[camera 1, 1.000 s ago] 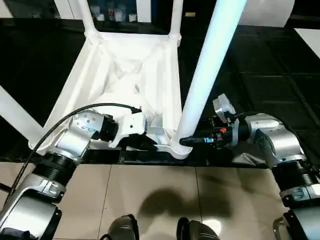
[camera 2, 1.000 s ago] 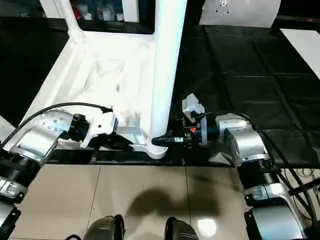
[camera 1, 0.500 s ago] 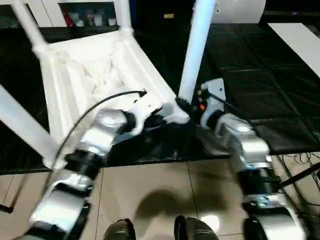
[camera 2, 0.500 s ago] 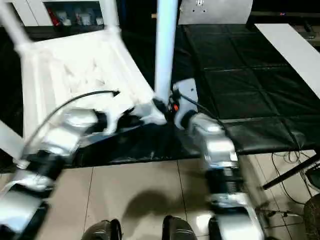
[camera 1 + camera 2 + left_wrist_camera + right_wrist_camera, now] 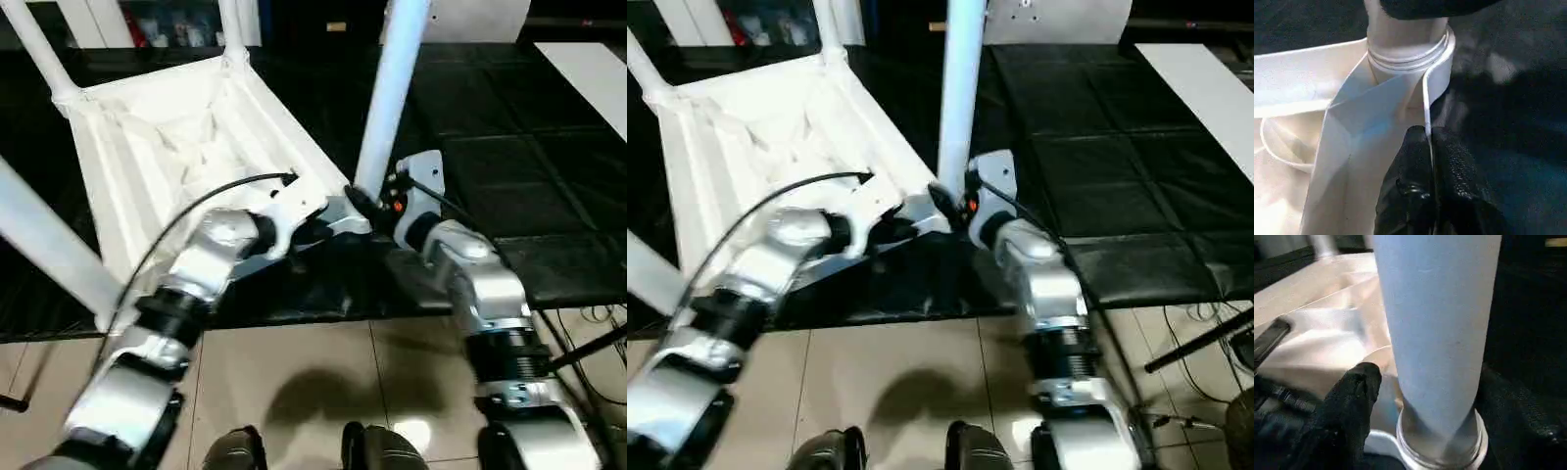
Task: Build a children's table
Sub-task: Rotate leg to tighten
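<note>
Standing in their sockets, four legs [image 5: 390,93] look fitted; left gripper [image 5: 1430,161] pinches the top's [image 5: 157,147] rim, right gripper's [image 5: 364,204] jaw state unclear.

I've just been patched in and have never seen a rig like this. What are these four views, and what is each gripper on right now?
The two wide views come from the robot's head, looking down past its silver arms. The two close views come from cameras on its wrists. A white table top lies upside down on a black mat, beyond a tiled floor. The left gripper is shut on the top's thin side wall, beside a corner socket. A white leg stands in that socket. The right gripper is at the leg's base; I cannot tell whether it is gripping it.
</note>
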